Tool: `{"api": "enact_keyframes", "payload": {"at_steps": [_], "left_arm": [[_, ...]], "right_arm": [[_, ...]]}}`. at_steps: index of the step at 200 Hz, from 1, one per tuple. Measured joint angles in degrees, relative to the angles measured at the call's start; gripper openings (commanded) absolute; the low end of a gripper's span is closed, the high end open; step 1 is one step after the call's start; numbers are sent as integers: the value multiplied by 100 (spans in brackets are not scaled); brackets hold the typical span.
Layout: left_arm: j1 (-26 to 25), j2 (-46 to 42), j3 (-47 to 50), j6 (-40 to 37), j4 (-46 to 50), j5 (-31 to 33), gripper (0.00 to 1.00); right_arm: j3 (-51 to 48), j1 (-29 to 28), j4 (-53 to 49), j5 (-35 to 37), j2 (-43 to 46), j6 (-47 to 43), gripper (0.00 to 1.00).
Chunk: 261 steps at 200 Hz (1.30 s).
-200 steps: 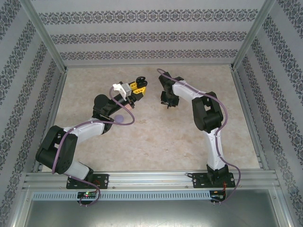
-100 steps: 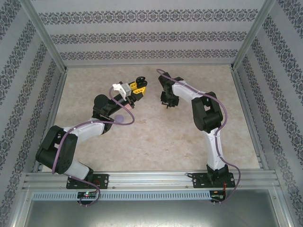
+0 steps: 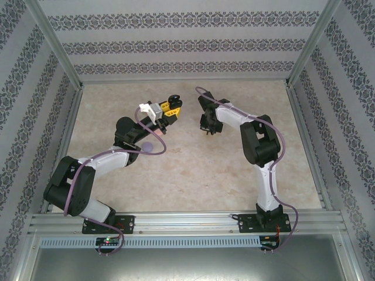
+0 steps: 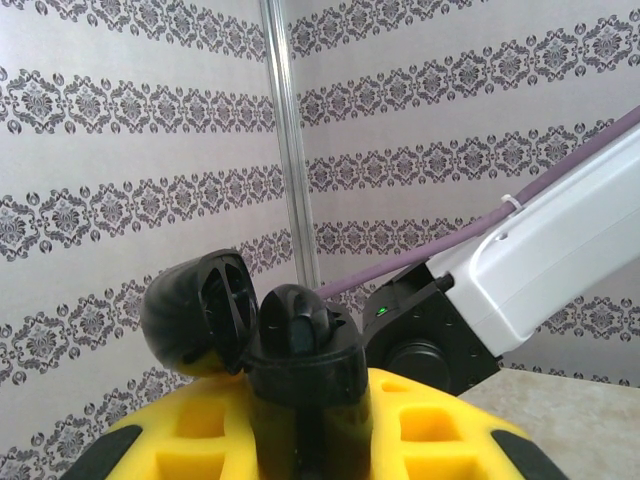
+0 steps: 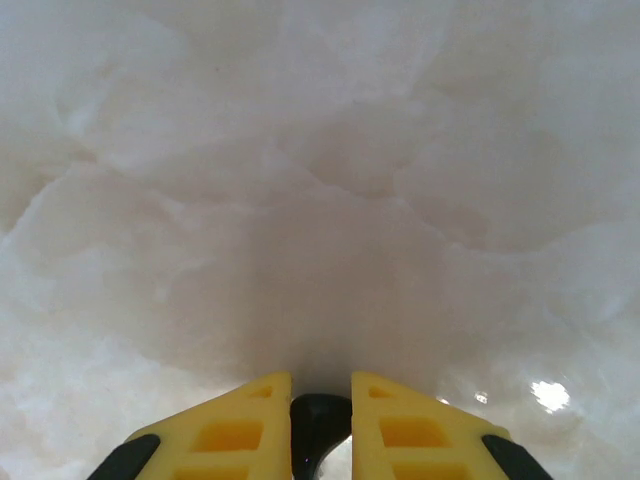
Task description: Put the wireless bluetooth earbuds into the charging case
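My left gripper [image 3: 169, 109] is raised over the back of the table, shut on a black charging case [image 4: 305, 385]. The case stands upright between the yellow fingers [image 4: 430, 425], its hinged lid [image 4: 195, 312] swung open to the left. A black earbud [image 4: 294, 322] sits in the top of the case. My right gripper [image 3: 208, 125] points down at the marble table, shut on another small black earbud [image 5: 320, 425] pinched between its yellow fingers [image 5: 235, 430]. In the top view the two grippers are a short gap apart, the case [image 3: 174, 98] to the left of the right gripper.
A pale purple round thing [image 3: 149, 146] lies on the table, partly under my left forearm. The right arm's white link [image 4: 545, 255] and purple cable fill the right of the left wrist view. Patterned walls and metal posts [image 4: 290, 140] enclose the table [image 3: 193, 175].
The right arm's elbow has swung slightly to the right while its gripper stays near the same spot. The left arm and the case have not moved.
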<state>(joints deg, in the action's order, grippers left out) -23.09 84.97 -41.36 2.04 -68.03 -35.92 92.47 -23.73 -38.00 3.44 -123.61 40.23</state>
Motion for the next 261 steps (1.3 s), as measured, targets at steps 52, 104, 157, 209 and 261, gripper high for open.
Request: {"api": "enact_keyframes", "payload": {"at_steps": [52,104,157,209,261], "left_arm": [[2,-195,-2,61,142,-177,0],[-4,-422,-199,105,483,-614,0],[-168,-522,-522,-24,914,-1038,0],[-358,-518,-708,-223,1320,-1189,0],[-483,-304,-905,-223,1366,-1165,0]], "right_arm": [[-634,37,498,-98,1307,-168,16],[-1086,31,1231,-282,3296,-566,16],[-1276,-90,1770,-407,4684,-935,17],[-1816,-577,2476,-614,5539,-1412,17],[-2428,-1019,3198,-809,6063,-1816,17]]}}
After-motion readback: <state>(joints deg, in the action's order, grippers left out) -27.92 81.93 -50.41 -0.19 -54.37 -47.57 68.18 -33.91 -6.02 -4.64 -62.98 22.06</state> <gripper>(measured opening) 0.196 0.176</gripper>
